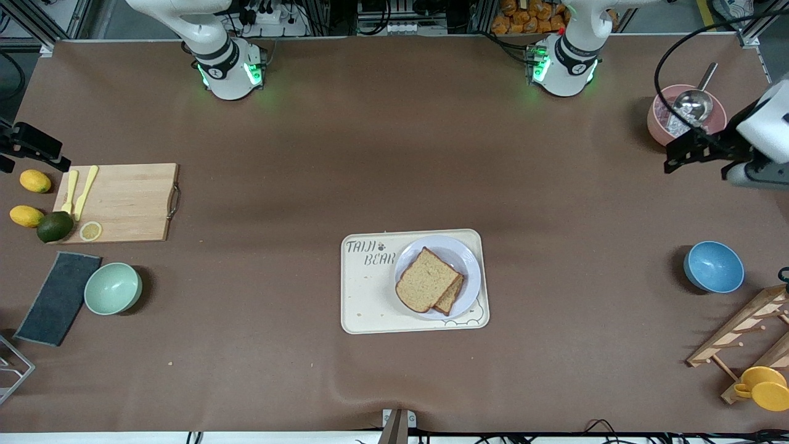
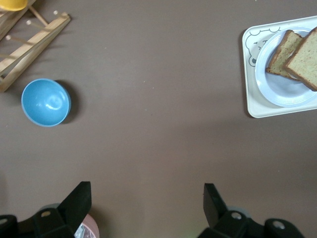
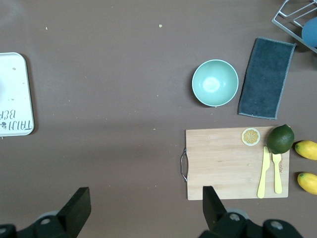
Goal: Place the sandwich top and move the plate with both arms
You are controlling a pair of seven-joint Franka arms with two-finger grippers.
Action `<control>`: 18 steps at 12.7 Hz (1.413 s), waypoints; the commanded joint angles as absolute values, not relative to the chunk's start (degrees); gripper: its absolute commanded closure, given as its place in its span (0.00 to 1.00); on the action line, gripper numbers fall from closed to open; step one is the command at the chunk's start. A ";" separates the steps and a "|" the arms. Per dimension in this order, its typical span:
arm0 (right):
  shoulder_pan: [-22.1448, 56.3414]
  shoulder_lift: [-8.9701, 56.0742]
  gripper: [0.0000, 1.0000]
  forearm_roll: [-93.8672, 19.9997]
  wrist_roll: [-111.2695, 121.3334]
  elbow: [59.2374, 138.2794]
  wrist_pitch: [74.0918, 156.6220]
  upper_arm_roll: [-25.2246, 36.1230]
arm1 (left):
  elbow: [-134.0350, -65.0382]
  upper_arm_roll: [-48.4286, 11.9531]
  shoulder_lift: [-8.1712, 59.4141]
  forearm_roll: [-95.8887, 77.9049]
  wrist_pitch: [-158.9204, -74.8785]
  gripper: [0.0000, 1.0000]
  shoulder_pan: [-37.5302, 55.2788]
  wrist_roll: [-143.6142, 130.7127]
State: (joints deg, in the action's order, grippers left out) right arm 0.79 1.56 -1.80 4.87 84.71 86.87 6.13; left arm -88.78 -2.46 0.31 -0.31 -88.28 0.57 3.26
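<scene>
Bread first: the sandwich top [image 1: 426, 279] lies on a lower slice [image 1: 450, 296], both on the plate [image 1: 466, 255], which sits at the cream tray's [image 1: 370, 302] end toward the left arm. Printed on the tray is "TAIJI BEAR". The tray rests mid-table, nearer the front camera's edge. The left gripper [image 2: 147, 206] hangs with jaws wide and empty over the table's left-arm end by a pink pot [image 1: 663, 120]. The right gripper [image 3: 147, 206], equally wide and empty, hangs near the cutting board [image 1: 126, 200].
</scene>
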 commanded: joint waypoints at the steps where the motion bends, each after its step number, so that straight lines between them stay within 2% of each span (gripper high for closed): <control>1: 0.79 1.05 0.00 -1.93 4.22 84.90 86.66 5.98 | -96.30 -0.88 -6.30 0.88 -88.68 0.00 3.07 -0.95; 2: 0.79 1.05 0.00 -1.93 4.22 84.90 86.66 5.98 | -98.16 -0.62 -8.07 0.79 -89.46 0.00 4.21 -2.53; 6: 0.79 1.05 0.00 -1.93 4.22 84.90 86.75 5.98 | -98.53 2.28 -8.61 1.23 -89.30 0.00 6.24 -2.64; 18: 0.70 1.14 0.00 -1.93 4.22 84.90 86.75 5.98 | -95.27 2.55 -7.82 2.55 -85.78 0.00 6.68 -1.93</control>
State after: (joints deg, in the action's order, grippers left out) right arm 0.79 1.56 -1.80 4.87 84.71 86.91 6.13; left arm -95.82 2.03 -7.20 0.92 -87.05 5.71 -1.98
